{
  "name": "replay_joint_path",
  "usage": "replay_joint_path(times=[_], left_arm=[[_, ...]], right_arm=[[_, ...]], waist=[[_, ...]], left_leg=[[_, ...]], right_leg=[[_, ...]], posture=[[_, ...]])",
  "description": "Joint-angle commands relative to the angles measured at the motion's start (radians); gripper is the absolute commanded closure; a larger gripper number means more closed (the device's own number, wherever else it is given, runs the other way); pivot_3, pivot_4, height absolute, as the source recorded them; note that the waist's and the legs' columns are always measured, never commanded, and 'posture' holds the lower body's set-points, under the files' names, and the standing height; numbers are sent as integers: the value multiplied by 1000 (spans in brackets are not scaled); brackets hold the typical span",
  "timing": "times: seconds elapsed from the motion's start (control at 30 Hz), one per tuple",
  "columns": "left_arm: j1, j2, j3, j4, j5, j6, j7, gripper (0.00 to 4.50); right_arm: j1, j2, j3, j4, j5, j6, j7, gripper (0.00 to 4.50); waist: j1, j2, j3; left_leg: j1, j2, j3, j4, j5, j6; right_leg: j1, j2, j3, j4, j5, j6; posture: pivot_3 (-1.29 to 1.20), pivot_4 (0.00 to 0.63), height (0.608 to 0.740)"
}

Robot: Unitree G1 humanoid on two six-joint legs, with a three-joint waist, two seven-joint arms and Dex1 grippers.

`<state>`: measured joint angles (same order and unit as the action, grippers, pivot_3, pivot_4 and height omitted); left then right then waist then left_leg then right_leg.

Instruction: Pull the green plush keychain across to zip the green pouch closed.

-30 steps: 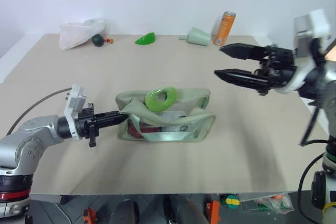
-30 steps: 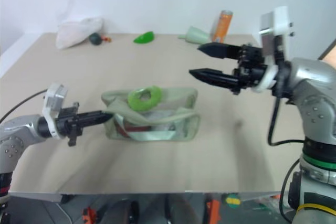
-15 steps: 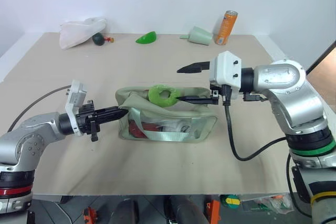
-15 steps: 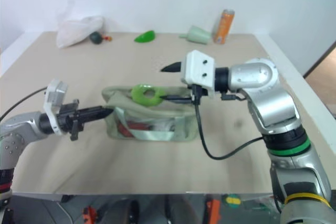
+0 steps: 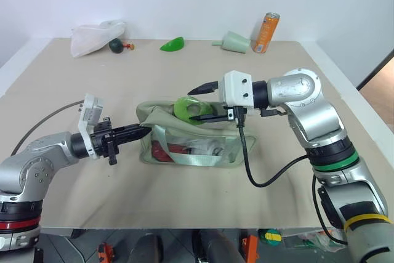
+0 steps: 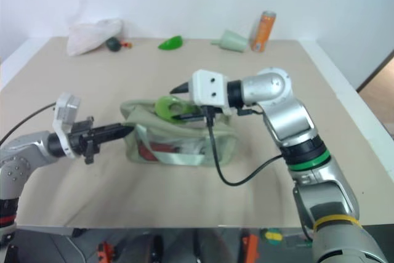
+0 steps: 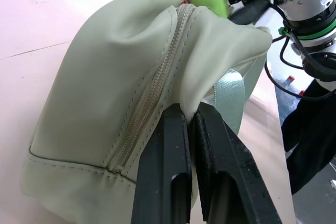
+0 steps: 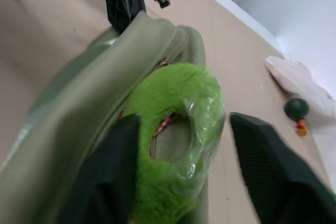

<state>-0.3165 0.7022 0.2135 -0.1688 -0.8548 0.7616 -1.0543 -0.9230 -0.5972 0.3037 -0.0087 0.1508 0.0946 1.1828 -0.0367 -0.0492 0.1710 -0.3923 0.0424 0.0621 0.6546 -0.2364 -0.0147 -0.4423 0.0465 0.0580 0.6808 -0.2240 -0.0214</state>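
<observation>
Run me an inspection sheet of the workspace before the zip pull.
Surface: beige table, pouch near the middle.
Job's things: green pouch lying with its zipper partly open; green plush keychain on top of it.
Clutter: white plastic bag, dark green ball, glossy green leaf piece, pale green funnel, orange can, all along the far edge.
Grippers: left gripper shut on the pouch's end; right gripper jaws straddle the keychain, not yet clamped.
Cables: black cable drooping from the right wrist onto the table.
Surroundings: white wall.
</observation>
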Motion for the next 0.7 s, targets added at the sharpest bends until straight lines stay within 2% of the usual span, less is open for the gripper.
replay_joint_path(times=[0.03, 0.13, 0.17, 0.47, 0.57, 0.7], left_arm=[[11, -4, 3, -42, -15, 1, 5, 4500], [20, -4, 5, -45, -17, -2, 8, 4500], [21, -4, 5, -46, -17, -3, 8, 4500], [22, -6, 3, -36, -14, -8, 5, 4500], [19, -9, -2, -30, -8, -12, 3, 4500], [18, -10, -9, -23, -3, -21, -2, 4500]], right_arm=[[-38, 16, -13, 13, -17, -39, 1, 3252], [-41, 24, -20, 17, -10, -40, 15, 4331], [-41, 25, -22, 18, -9, -40, 19, 4467], [-48, 17, -50, 33, -14, -50, 20, 4467], [-78, 0, -121, 49, 30, -1, -9, 4467], [-94, -75, -216, 38, 102, 79, 14, 4467]], waist=[[0, 0, 0], [0, 0, 0], [0, 0, 0], [0, 0, 0], [1, 0, 0], [6, 0, 0]], left_leg=[[0, 0, 0, 0, 0, 0], [0, 0, 0, 0, 0, 0], [0, 0, 0, 0, 0, 0], [0, 0, 0, 0, 0, 0], [0, 0, 0, 0, 0, 0], [0, -2, 0, 0, 0, 0]], right_leg=[[0, 0, 0, 0, 0, 0], [0, 0, 0, 0, 0, 0], [0, 0, 0, 0, 0, 0], [0, 0, 0, 0, 0, 0], [0, 0, 0, 0, 0, 0], [0, -2, 0, 0, 0, 0]], posture=[[0, 150, 740], [0, 150, 740], [0, 150, 740], [0, 150, 740], [0, 150, 740], [0, 150, 740]])
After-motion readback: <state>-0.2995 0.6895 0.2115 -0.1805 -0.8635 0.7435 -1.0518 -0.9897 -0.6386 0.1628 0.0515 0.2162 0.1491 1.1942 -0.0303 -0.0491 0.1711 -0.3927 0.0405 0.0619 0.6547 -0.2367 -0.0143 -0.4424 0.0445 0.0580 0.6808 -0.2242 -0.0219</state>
